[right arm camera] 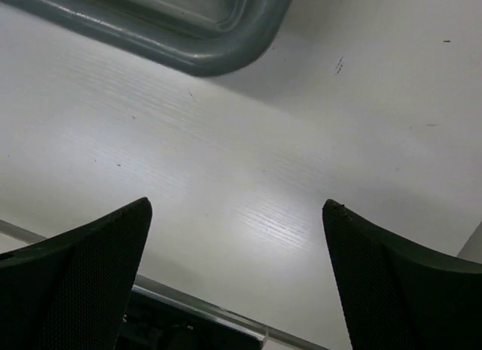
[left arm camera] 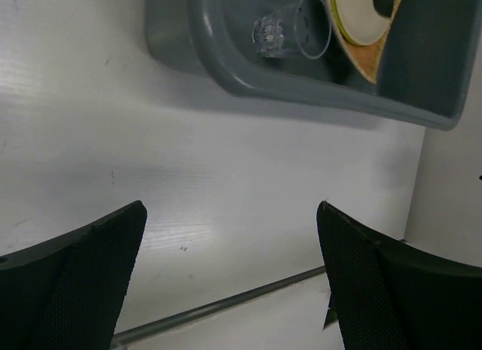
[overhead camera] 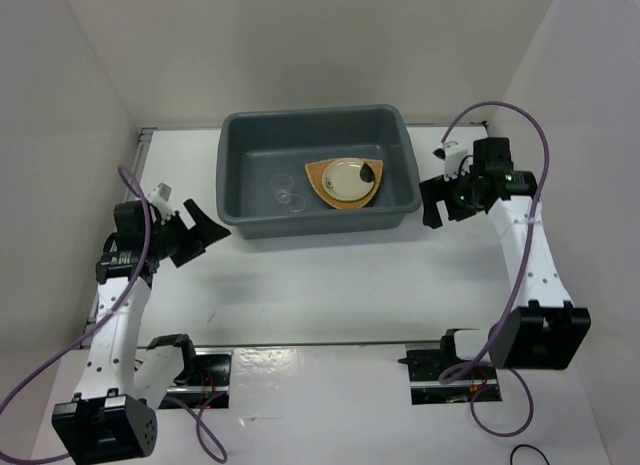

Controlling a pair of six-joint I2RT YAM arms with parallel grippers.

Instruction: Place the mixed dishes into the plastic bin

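I'm seeing the woven plate (overhead camera: 322,185) lying flat in the right half of the plastic bin (overhead camera: 318,116), saucer (overhead camera: 348,175) on top, one corner pointing left toward the clear cups (overhead camera: 288,195) beside it. The bin's long axis is running across the table (overhead camera: 330,285). The left gripper (overhead camera: 208,225) is hovering wide and empty off the near-left corner. The right gripper (overhead camera: 432,203), equally wide and empty, is sitting nearer the plate.

The left arm (overhead camera: 118,325) and right arm (overhead camera: 530,250) are white tubes dotted with small dark holes, jointed in black housings over boxy black bases (overhead camera: 105,430), each trailed by a purple cable (overhead camera: 520,125) — the left pincer (overhead camera: 213,228) and right pincer (overhead camera: 433,203) matte black, their broad wedge fingers (left arm camera: 75,282) finely mesh-textured.
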